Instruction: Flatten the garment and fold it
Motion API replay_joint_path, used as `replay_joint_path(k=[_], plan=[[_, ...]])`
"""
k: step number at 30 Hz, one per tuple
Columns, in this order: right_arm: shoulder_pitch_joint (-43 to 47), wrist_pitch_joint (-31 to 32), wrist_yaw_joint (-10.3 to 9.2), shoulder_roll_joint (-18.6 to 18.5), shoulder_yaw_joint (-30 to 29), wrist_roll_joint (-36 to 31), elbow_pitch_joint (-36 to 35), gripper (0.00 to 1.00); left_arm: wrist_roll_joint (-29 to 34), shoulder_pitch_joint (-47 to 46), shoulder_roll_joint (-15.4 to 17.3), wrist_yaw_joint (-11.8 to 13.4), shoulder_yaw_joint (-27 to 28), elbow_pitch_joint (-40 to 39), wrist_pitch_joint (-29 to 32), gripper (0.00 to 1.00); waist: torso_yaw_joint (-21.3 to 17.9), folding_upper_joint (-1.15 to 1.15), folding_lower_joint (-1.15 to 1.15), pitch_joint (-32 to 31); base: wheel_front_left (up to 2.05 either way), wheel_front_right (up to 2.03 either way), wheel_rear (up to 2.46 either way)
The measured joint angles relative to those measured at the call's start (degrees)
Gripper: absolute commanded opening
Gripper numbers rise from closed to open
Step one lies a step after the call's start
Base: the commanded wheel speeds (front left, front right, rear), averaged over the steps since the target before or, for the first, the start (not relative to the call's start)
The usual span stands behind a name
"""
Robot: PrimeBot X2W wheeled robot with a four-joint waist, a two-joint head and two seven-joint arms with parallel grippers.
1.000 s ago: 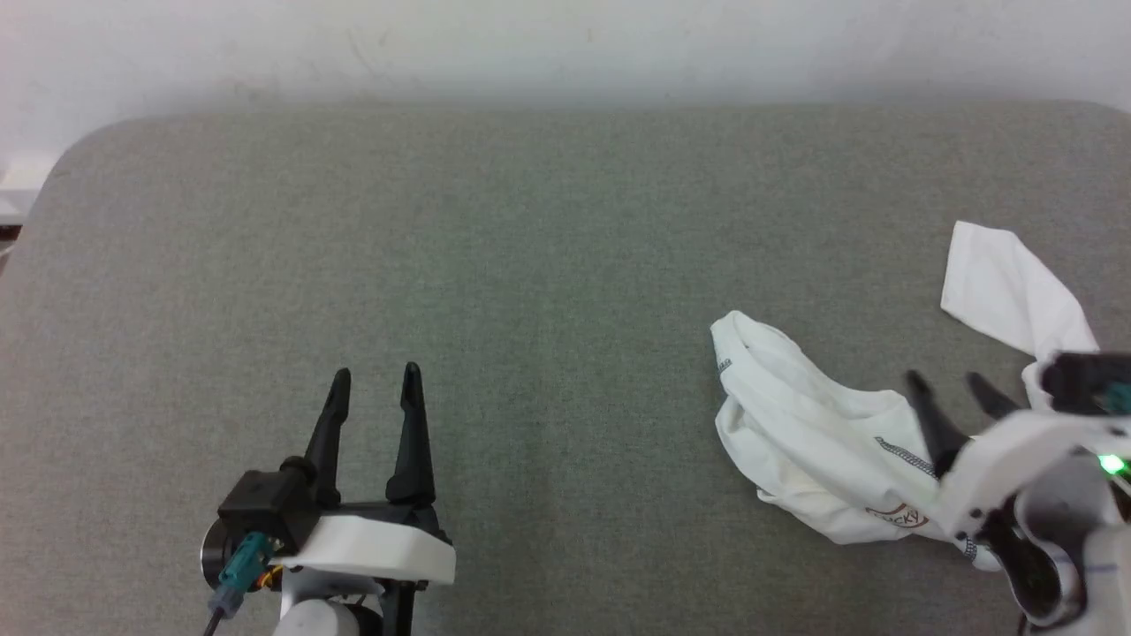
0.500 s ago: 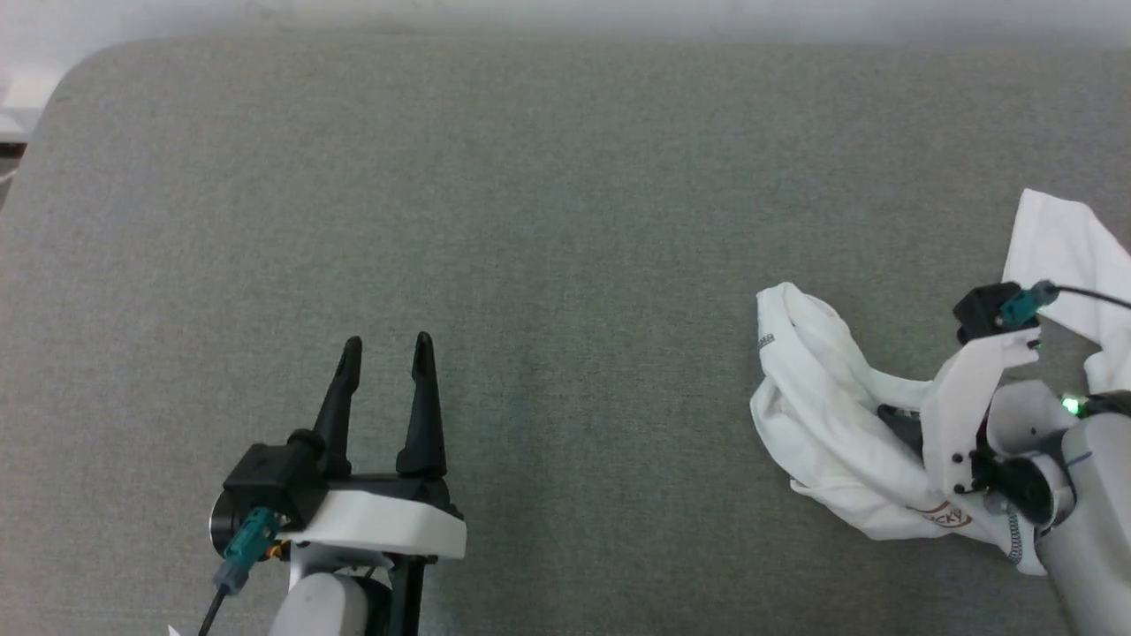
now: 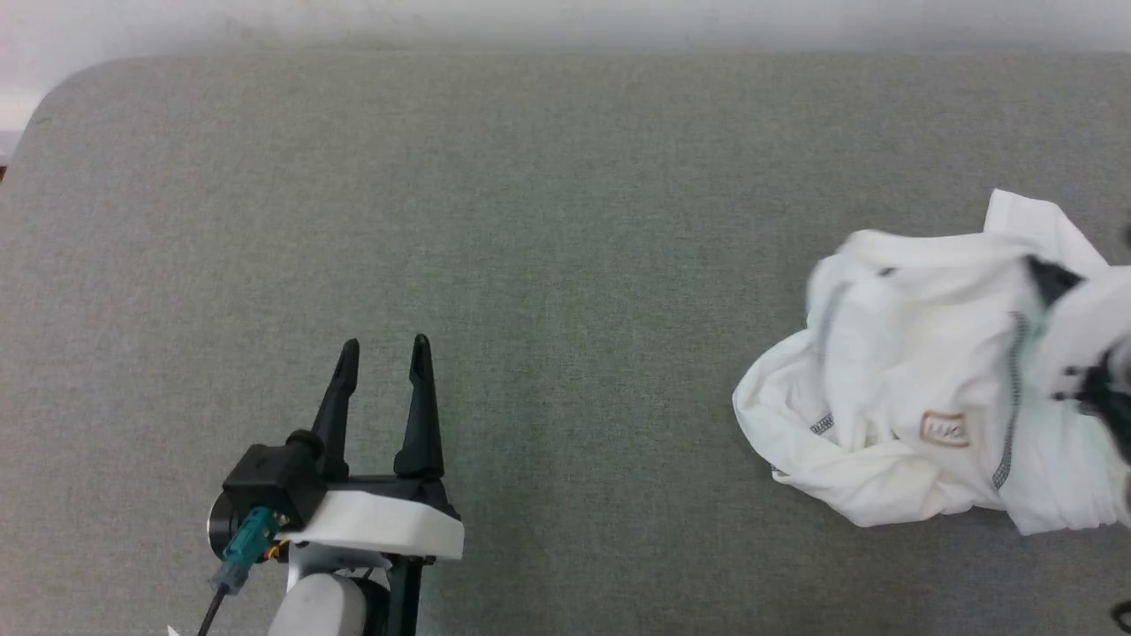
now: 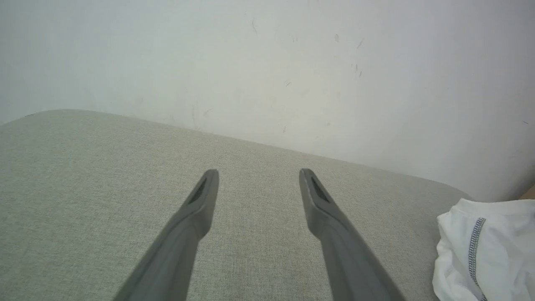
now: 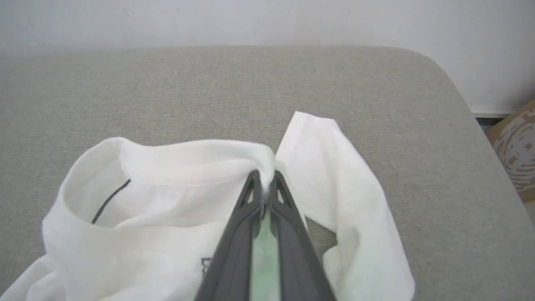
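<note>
We are gripping with the right gripper (image 5: 264,179), its fingers (image 5: 242,225) clenched on a fold of the crumpled white short-sleeved T-shirt (image 3: 901,371), which is lying at the right end of the grey fabric-covered worktop (image 3: 565,221). We are holding the left gripper (image 3: 384,344) released, well apart from it.

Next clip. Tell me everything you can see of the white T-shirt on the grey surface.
The white T-shirt of thin soft fabric lies crumpled and unfolded at the right side of the grey fabric-covered surface, partly raised. Grey zigzag stitching runs along its seams, and a small brown-bordered label faces up. The right gripper is shut on a bunched fold; one loose flap lies beyond it.
</note>
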Motion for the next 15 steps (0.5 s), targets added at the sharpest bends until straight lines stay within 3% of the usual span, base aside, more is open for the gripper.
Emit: replay_joint_path(k=[7, 8, 9, 10, 11, 15], plan=[[3.5, -3.5, 0.00, 1.4, -18.0, -7.1, 6.0, 0.00, 0.0, 0.0, 0.0, 0.0, 0.2, 0.0, 0.0, 1.00, -0.5, 0.00, 0.00, -0.9, 0.00, 0.00, 0.00], [4.5, -4.0, -0.01, 2.0, -19.8, -8.4, 7.1, 0.10, 0.0, 0.0, 0.0, 0.0, 0.2, 0.0, 0.0, 1.00, -0.6, 0.00, 0.00, -0.9, 0.00, 0.00, 0.00], [5.5, -4.6, -0.01, 2.6, -21.1, -9.7, 8.1, 0.71, 0.0, 0.1, 0.0, 0.0, 0.4, 0.0, 0.0, 1.00, -0.7, 0.00, 0.00, -0.9, 0.00, 0.00, 0.00], [6.1, -5.5, -0.01, 3.5, -22.0, -10.3, 8.8, 0.71, 0.0, 0.1, 0.0, 0.0, 0.6, 0.0, 0.0, 1.00, -0.9, 0.00, 0.00, -0.9, 0.00, 0.00, 0.00], [6.4, -6.6, -0.01, 4.5, -22.6, -10.5, 9.3, 1.00, 0.1, 0.2, 0.0, 0.0, 0.6, 0.0, 0.0, 1.00, -1.0, 0.00, 0.00, -1.0, 0.00, 0.00, 0.00], [6.4, -14.0, 0.00, 7.5, -24.1, -10.9, 7.8, 1.00, 0.6, 0.4, 0.0, 0.0, 0.7, 0.4, 0.0, 1.00, -1.8, 0.00, 0.00, -1.4, 0.00, 0.00, 0.00]])
